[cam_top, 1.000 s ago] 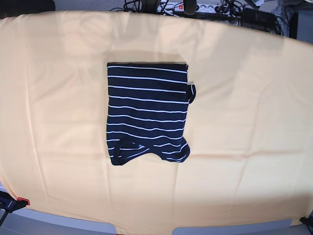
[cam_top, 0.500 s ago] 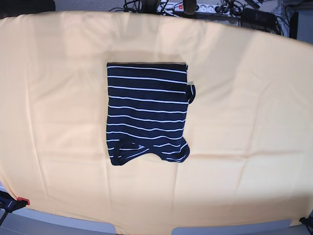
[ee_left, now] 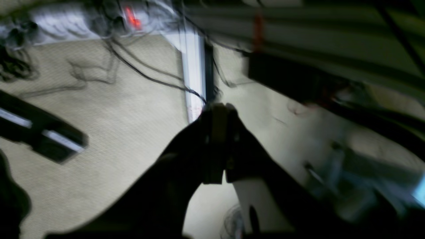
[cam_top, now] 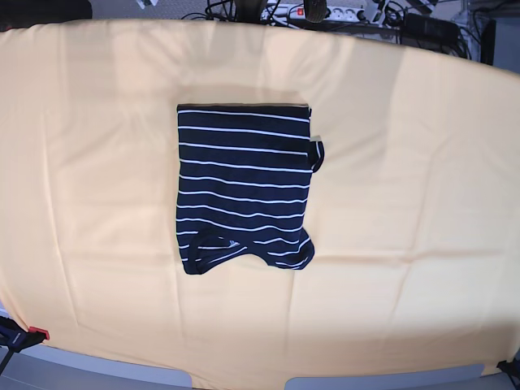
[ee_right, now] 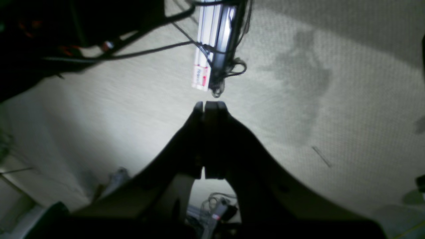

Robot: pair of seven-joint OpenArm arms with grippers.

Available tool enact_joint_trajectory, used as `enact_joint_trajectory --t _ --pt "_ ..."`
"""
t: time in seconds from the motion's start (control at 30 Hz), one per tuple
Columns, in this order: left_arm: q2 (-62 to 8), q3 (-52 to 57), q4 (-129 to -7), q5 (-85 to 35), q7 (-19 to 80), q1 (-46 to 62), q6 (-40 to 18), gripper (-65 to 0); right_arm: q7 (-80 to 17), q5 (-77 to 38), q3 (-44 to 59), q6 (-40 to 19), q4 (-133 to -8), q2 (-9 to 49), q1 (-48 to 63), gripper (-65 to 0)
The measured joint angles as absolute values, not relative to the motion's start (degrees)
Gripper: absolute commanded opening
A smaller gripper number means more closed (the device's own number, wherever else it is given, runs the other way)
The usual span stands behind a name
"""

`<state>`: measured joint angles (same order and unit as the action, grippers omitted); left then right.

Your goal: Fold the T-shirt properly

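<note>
The T-shirt [cam_top: 244, 185] lies folded into a compact rectangle near the middle of the surface [cam_top: 406, 203], slightly toward its far edge. Its far and left edges are straight. The near edge is uneven — a curved hem or sleeve portion shows at the near-left corner, and a small loop of fabric protrudes on the right side.

Handling, as I judge it: the fabric is light, soft and limp, with no stiffness of its own. It will sag from any single hold and the stacked layers can slide apart. If I tidy it further, I should pinch through all layers at a corner or along a folded edge, not at the loose loop. The fold looks largely complete; only the near edge appears to need squaring.

The surface is covered by a pale orange cloth with shallow creases. That cloth is itself soft, so a low pinch risks taking it up with the shirt.

My left pincer [ee_left: 217, 108] is closed and holds nothing. My right pincer [ee_right: 207, 105] is likewise closed and empty — its jaws meet flush. Both wrist views look away from the surface, onto light carpeted floor [ee_right: 298, 99] crossed by cables [ee_left: 146, 74] and an aluminium rail [ee_right: 212, 39]. Neither arm appears in the base view. Power strips and more cabling sit beyond the far edge of the surface.
</note>
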<state>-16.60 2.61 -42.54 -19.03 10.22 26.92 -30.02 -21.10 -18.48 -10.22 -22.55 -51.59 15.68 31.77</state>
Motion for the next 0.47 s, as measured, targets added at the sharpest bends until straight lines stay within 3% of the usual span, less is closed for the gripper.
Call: enact_joint_trajectory --t 0.13,0.37,0.47 --pt "-13.4 -0.6 -34.9 -14.8 2.6 22.5 -18.2 -65.0 -18.0 -17.3 -11.0 -10.8 -45.8 12.3 28.6 -65.0" --pt "-7.7 -8.1 -31.5 -14.6 -1.7 22.0 -4.8 -65.0 -11.5 -10.1 -11.1 -8.3 -41.6 7.3 26.0 -65.0" --pt "-5.4 -8.3 -31.5 -15.7 -2.0 21.9 -5.1 -65.0 -11.2 -10.0 -12.0 -5.7 -41.6 6.5 26.3 -65.0"
